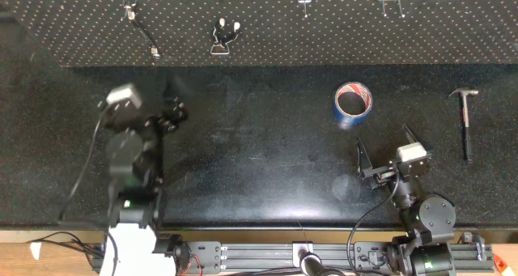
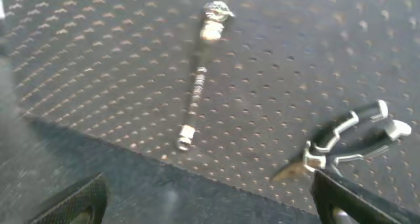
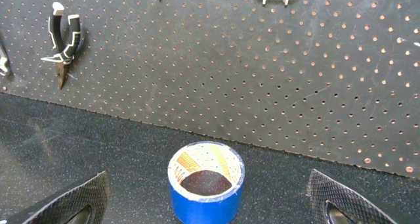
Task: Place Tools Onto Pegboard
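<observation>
A blue tape roll (image 1: 354, 103) stands on the black table, hole up, also seen as the tape roll (image 3: 205, 181) just ahead of my right gripper (image 1: 384, 149). That gripper is open and holds nothing. A hammer (image 1: 465, 122) lies at the far right of the table. On the pegboard (image 1: 267, 25) hang black-and-white pliers (image 1: 225, 35) and a slim metal tool (image 1: 142, 31). My left gripper (image 1: 172, 112) is open and empty near the board's lower edge, facing the slim tool (image 2: 197, 79) and the pliers (image 2: 354, 142).
Two bare metal hooks (image 1: 305, 1) (image 1: 391, 1) stick out of the upper right of the pegboard, above the tape. The middle of the table between the arms is open black surface. Cables trail at the left front edge.
</observation>
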{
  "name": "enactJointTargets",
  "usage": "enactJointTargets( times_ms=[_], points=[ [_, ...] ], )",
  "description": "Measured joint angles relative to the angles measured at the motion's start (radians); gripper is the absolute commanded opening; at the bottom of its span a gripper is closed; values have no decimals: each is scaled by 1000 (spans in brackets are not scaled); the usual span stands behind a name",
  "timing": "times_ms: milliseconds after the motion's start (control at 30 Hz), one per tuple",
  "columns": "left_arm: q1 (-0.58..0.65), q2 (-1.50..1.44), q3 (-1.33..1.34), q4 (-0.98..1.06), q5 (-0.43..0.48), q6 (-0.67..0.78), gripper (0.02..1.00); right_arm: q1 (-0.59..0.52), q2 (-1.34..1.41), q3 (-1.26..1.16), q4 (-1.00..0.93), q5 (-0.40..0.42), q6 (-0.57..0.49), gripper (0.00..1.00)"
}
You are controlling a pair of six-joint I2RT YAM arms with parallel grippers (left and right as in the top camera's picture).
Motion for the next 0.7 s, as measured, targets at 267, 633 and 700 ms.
enactJointTargets(
  times_ms=[267, 633, 700],
  points=[
    [125, -483, -327, -39, 37, -76, 996, 0, 0, 0, -2, 0, 0, 978],
    [44, -769, -348, -313, 37, -80, 996, 0, 0, 0, -1, 0, 0, 978],
    [14, -769, -348, -313, 46, -79, 996, 0, 0, 0, -1, 0, 0, 976]
  ],
)
